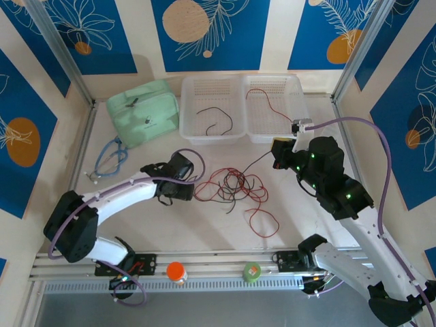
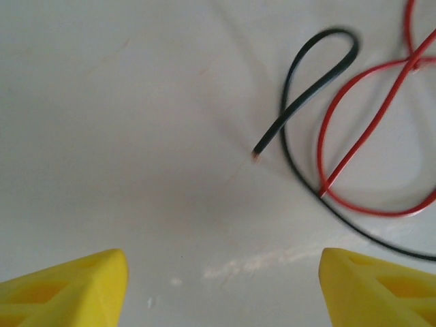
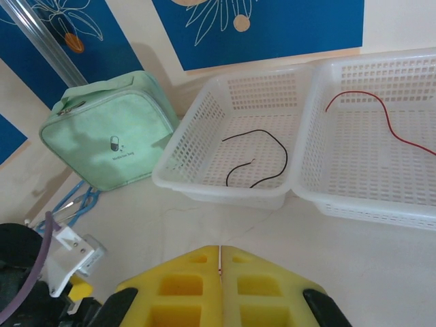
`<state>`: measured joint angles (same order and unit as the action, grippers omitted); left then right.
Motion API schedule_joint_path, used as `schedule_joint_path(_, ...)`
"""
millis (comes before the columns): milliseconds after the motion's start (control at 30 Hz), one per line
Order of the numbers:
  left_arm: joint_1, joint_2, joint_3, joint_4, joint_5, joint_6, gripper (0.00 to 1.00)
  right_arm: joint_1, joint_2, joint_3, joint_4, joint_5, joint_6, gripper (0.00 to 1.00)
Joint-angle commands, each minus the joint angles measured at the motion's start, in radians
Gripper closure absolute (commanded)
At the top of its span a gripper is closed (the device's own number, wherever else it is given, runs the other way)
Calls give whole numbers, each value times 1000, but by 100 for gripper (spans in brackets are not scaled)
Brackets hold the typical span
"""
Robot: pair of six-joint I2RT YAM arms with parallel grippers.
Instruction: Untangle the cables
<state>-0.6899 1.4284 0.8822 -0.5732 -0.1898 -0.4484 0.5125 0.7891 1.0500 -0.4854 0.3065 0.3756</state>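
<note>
A tangle of red and black cables (image 1: 231,187) lies in the middle of the table. My left gripper (image 1: 195,178) sits at the tangle's left edge, and its yellow fingers (image 2: 65,286) stand wide apart above bare table. Just beyond them lie a black cable's loose end (image 2: 257,153) and a red loop (image 2: 368,204). My right gripper (image 1: 278,155) is up and to the right of the tangle. Its pads (image 3: 191,279) are pressed together on a thin black cable, which shows as a sliver in the seam (image 3: 220,269). One strand runs from the tangle up to it.
Two white baskets stand at the back. The left basket (image 1: 194,129) holds a black cable (image 3: 262,160) and the right basket (image 1: 296,88) holds a red one (image 3: 381,112). A green bag (image 1: 143,112) and a blue-grey cord (image 1: 110,158) lie at the left. An orange-capped bottle (image 1: 176,272) and a green roll (image 1: 251,272) sit on the front rail.
</note>
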Motion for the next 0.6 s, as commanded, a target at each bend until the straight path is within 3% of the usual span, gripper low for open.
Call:
schedule_joint_path(0, 6, 41, 42, 128, 22, 69, 28, 3, -2, 13, 22, -19, 17, 100)
schedule_joint_path(300, 7, 236, 192, 79, -30, 160, 40, 3, -7, 19, 19, -24, 17, 100)
schedule_joint_path(567, 7, 268, 207, 50, -51, 165, 52, 0, -8, 24, 16, -17, 10, 100)
